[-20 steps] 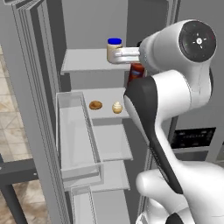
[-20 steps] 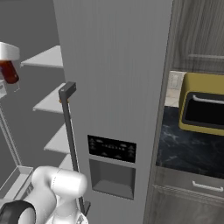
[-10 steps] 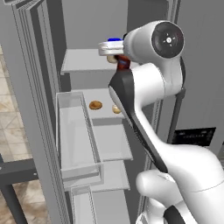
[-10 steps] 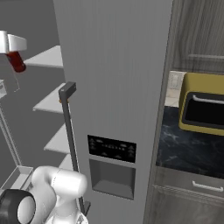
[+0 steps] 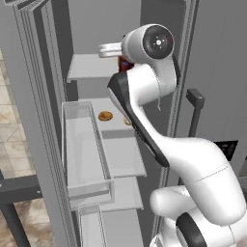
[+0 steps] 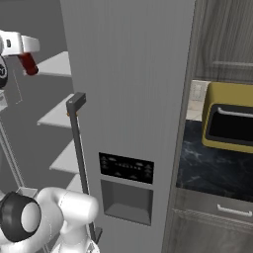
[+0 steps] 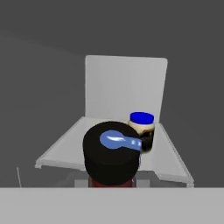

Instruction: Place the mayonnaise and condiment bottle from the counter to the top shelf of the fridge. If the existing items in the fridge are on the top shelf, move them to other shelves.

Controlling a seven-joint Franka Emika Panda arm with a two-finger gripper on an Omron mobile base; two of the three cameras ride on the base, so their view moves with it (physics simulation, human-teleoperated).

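- The mayonnaise (image 7: 141,131), a pale blue-lidded jar, is standing upright on the top shelf (image 7: 173,164).
- The condiment bottle (image 7: 112,155), dark-capped and red, is hanging upright above that shelf's front edge.
- One golden bun (image 5: 105,116) is lying on the lower shelf.

top shelf (image 7: 65,146): mayo jar (image 7: 141,131) on it | lower shelf (image 5: 116,108): 1 bun, 1 cupcake

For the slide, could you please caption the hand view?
Claw carries the condiment bottle toward the top shelf, where the mayonnaise already stands.
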